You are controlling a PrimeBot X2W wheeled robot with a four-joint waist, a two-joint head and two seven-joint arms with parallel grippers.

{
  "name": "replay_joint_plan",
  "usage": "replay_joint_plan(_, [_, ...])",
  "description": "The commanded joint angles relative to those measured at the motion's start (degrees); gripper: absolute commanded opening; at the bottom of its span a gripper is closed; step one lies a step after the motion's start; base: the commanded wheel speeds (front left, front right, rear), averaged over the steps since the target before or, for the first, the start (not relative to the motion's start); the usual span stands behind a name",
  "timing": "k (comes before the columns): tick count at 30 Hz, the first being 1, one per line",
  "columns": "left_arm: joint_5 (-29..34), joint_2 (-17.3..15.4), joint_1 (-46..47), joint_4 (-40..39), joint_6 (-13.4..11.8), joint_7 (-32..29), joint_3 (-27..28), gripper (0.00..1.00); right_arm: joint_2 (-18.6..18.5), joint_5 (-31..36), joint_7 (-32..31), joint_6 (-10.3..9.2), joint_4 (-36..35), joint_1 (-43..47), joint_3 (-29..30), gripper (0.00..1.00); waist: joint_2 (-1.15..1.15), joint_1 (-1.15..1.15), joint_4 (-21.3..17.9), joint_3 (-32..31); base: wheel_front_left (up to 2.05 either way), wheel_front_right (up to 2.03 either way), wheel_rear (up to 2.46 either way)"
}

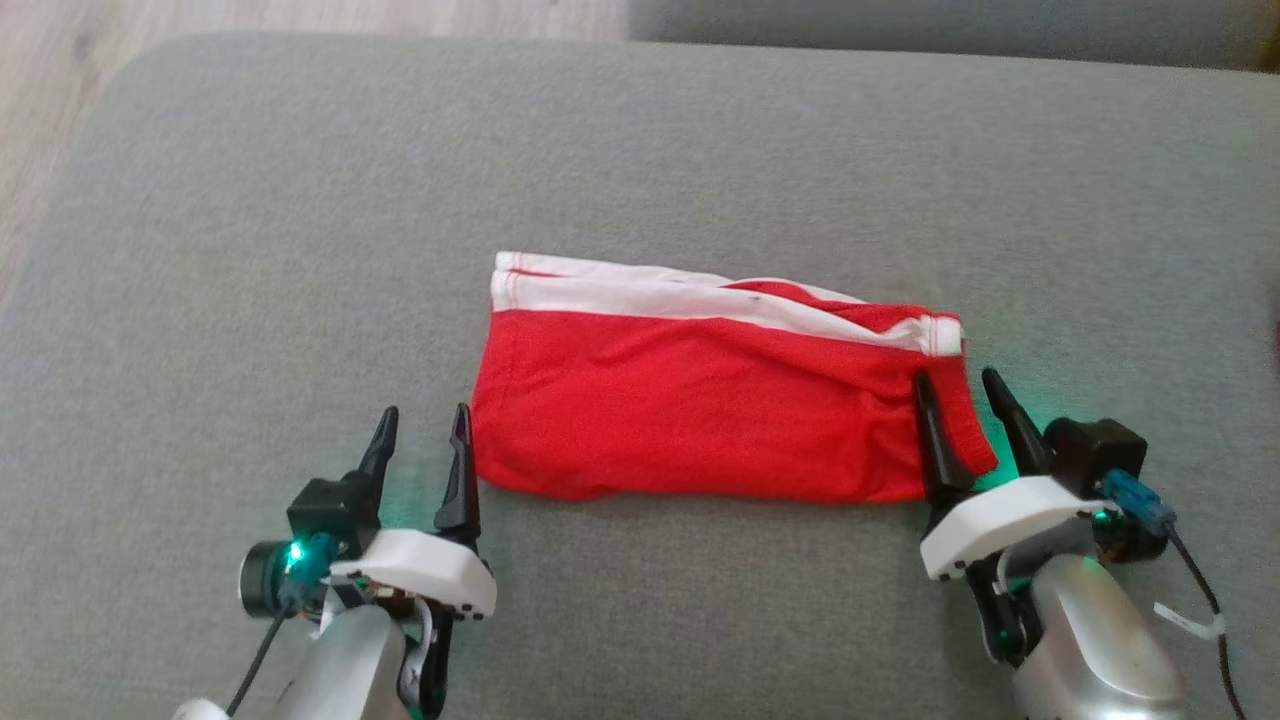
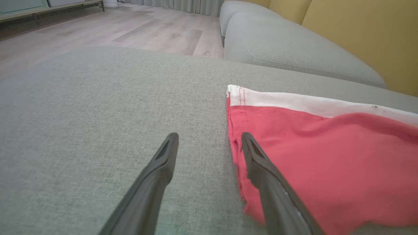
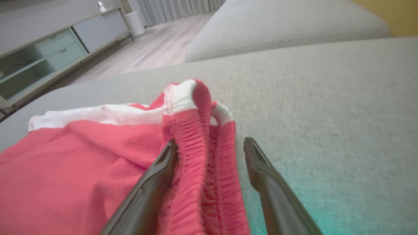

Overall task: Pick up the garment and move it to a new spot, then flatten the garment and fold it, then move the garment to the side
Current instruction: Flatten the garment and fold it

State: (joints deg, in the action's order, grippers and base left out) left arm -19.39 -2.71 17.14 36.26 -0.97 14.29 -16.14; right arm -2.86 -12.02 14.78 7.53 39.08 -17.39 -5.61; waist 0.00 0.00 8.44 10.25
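Observation:
The garment (image 1: 700, 410) is a red pair of shorts with white stripes, folded into a wide strip in the middle of the grey cushion (image 1: 640, 160). My left gripper (image 1: 424, 418) stands open just off its left edge, with nothing between the fingers; in the left wrist view the garment (image 2: 326, 153) lies beside the right finger (image 2: 261, 169). My right gripper (image 1: 958, 382) is open over the garment's right end. The ribbed red waistband (image 3: 209, 156) bunches up between its spread fingers, and the left finger (image 3: 160, 176) rests against the cloth.
The cushion's far left corner borders a wooden floor (image 1: 60, 90). A second grey cushion (image 2: 294, 49) and a yellow backrest (image 2: 365, 29) lie beyond the garment. A low cabinet (image 3: 49, 55) stands across the floor.

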Motion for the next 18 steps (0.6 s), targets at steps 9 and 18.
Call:
replay_joint_plan(9, [0.85,-0.19,0.39,-3.69,0.21,0.71,2.6,1.0,-0.02,-1.48,0.22,-0.04,7.3,-2.52,-1.65,0.5,0.0,0.0,0.91,1.87,0.0,0.0,0.0])
replay_joint_plan(18, [1.02,-0.18,-0.58,-3.93,-0.09,0.71,2.8,1.0,-0.03,-2.47,0.22,-0.04,5.61,-2.17,3.45,0.0,0.0,0.0,-2.04,1.03,0.0,0.0,0.0])
